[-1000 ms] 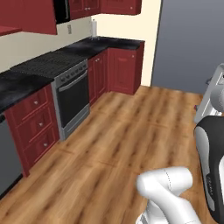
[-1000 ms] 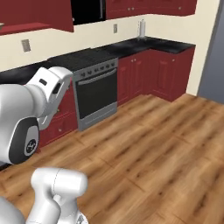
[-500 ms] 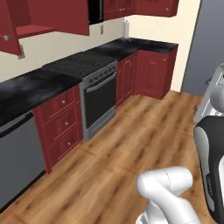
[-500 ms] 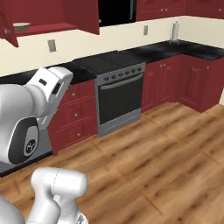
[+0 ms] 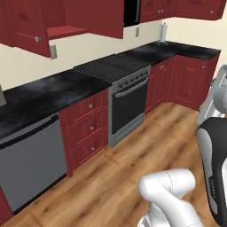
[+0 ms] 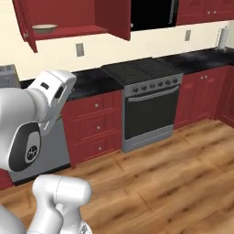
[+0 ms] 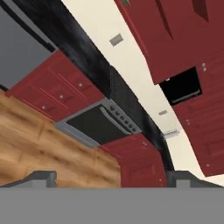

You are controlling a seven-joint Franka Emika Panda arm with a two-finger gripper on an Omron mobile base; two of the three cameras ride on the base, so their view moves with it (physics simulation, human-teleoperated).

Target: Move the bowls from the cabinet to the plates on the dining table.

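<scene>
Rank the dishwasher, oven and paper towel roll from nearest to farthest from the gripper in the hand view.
1. Dishwasher, near end of the counter run, closest to the gripper.
2. Oven, middle of the run.
3. Paper towel roll, far corner counter.

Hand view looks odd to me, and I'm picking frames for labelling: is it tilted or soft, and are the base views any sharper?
Hand view: rolled, so the oven and counter run diagonally, edges soft. Right base view: upright, flat even light, bowl in the cabinet readable. Left base view: upright, mildly soft.
</scene>
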